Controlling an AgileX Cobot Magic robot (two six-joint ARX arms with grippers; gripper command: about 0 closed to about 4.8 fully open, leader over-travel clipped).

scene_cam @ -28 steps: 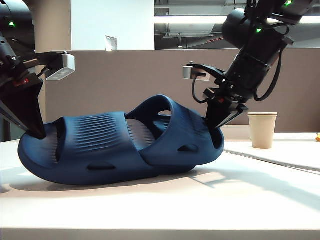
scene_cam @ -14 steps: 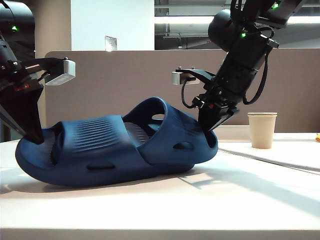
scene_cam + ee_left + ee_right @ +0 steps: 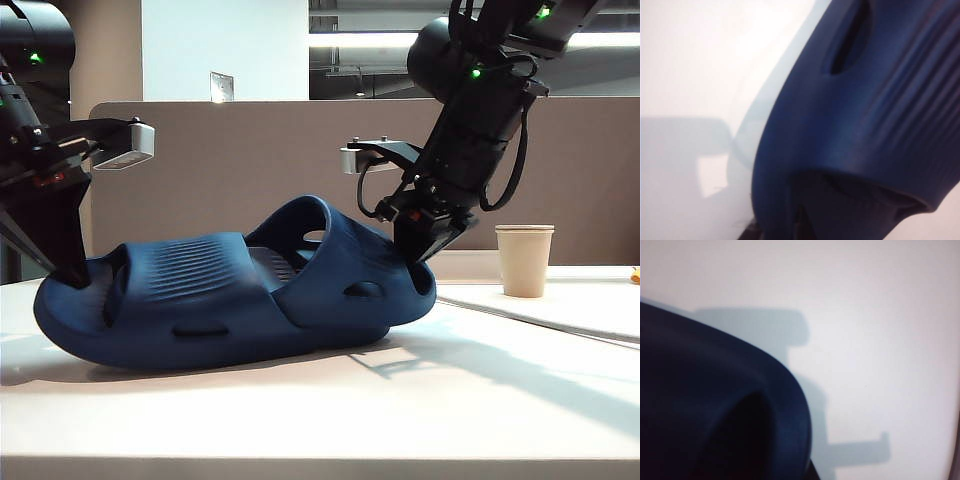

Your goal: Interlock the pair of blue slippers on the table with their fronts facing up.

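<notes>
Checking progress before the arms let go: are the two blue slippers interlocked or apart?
Interlocked: the pair of blue slippers overlap on the table, one tucked under the other's strap, straps up. Left gripper and right gripper sit at opposite ends.

1. In the exterior view, bright ceiling strip lights (image 3: 390, 38) are shining from behind the scene, leaving the arms as dark silhouettes.
2. The white surface (image 3: 330, 410) is glaring, with soft grey shadows falling toward the camera beneath the slippers (image 3: 230, 290).
3. In the left wrist view, the slipper's ribbed strap (image 3: 875, 120) is filling the upper right, blurred and out of focus.
4. In the right wrist view, the surface (image 3: 875, 300) is looking washed out, carrying a crisp-edged grey shadow (image 3: 805, 390); the slipper edge (image 3: 715, 405) is nearly black.
</notes>
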